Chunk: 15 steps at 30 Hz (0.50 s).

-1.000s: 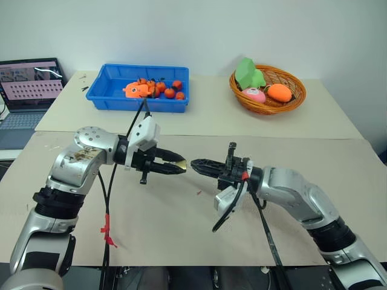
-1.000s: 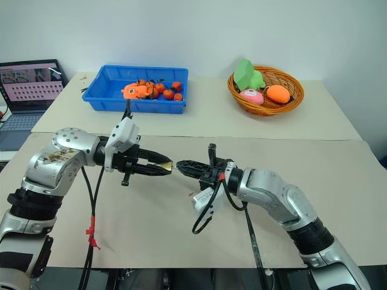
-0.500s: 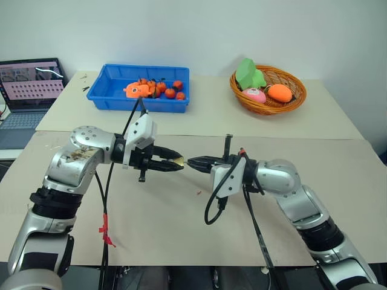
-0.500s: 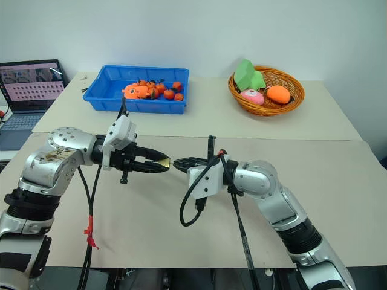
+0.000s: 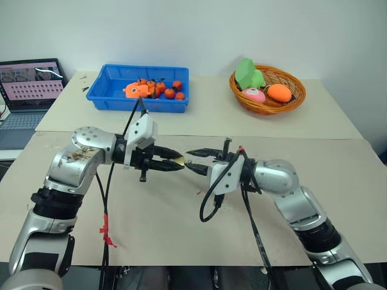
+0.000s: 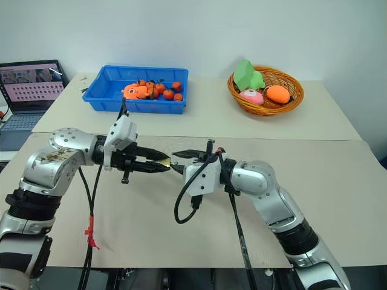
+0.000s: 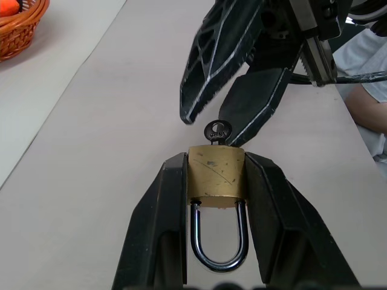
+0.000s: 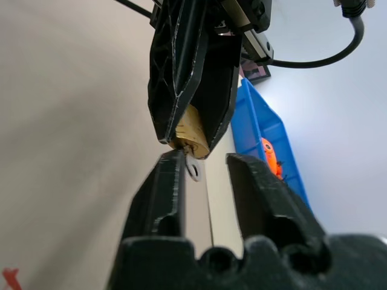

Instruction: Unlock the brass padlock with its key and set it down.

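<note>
My left gripper [image 5: 176, 163] is shut on the brass padlock [image 7: 216, 175], pinching its body between both fingers above the table. The silver shackle [image 7: 219, 257] points back toward the wrist. The key [image 7: 217, 131] sticks out of the padlock's far end, with only its round head showing. My right gripper [image 5: 190, 159] faces the left one tip to tip and is open. One of its fingers [image 8: 164, 187] stands on each side of the key [image 8: 193, 169], gripping nothing. I cannot tell whether the shackle is released.
A blue bin [image 5: 109, 96] with small orange toys sits at the back left. A wicker basket [image 5: 291, 104] with toy fruit is at the back right, and a laptop [image 5: 30, 81] at the far left. Cables hang under both wrists. A red speck [image 5: 198, 193] lies on the mat.
My right wrist rolled while its gripper was shut at the key, then the gripper opened. The key stays in the padlock. The left gripper kept still.
</note>
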Motion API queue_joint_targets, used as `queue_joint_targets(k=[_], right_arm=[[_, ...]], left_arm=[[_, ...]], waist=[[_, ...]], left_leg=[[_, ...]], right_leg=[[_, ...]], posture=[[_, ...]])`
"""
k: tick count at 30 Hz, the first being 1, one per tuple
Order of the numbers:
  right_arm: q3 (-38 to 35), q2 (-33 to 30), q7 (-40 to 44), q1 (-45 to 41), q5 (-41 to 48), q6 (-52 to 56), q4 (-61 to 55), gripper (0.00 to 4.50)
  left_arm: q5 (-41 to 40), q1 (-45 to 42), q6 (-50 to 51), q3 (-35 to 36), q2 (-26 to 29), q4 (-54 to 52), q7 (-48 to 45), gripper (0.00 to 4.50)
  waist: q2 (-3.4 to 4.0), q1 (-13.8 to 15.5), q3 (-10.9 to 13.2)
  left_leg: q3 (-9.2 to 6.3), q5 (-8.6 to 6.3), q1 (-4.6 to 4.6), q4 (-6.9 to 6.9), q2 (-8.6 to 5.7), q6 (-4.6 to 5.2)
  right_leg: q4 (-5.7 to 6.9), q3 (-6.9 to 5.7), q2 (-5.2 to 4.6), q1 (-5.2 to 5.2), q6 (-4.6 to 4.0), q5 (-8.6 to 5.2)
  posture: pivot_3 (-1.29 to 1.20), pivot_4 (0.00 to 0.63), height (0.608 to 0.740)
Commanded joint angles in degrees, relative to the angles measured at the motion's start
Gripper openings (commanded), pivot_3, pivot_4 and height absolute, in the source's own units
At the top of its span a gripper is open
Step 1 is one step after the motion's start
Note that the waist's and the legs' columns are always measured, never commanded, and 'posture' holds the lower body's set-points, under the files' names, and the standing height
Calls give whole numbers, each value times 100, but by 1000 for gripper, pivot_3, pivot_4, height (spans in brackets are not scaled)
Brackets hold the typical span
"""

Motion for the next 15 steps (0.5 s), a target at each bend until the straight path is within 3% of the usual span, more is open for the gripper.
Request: queue_joint_targets(k=[1, 7, 15], right_arm=[[11, -13, -255, -60, -230, -580, -196, 2467], [145, -394, -1164, -140, -1602, -2227, 275, 2467], [293, -169, -1559, -184, -2091, -2665, 554, 2467]], left_arm=[[-93, -103, -36, 44, -49, -187, 9, 836], [-70, -149, -58, 36, -75, -127, 12, 836], [-37, -189, -81, 36, -105, -86, 14, 836]], waist=[[0, 1, 0], [0, -1, 0], [0, -15, 0]], left_leg=[[0, 0, 0, 0, 0, 0], [1, 0, 0, 0, 0, 0], [0, 0, 0, 0, 0, 0]], right_leg=[[0, 0, 0, 0, 0, 0], [-1, 0, 0, -1, -1, -2], [2, 1, 0, -2, -2, -3]], posture=[[0, 150, 740], [0, 150, 740], [0, 150, 740]])
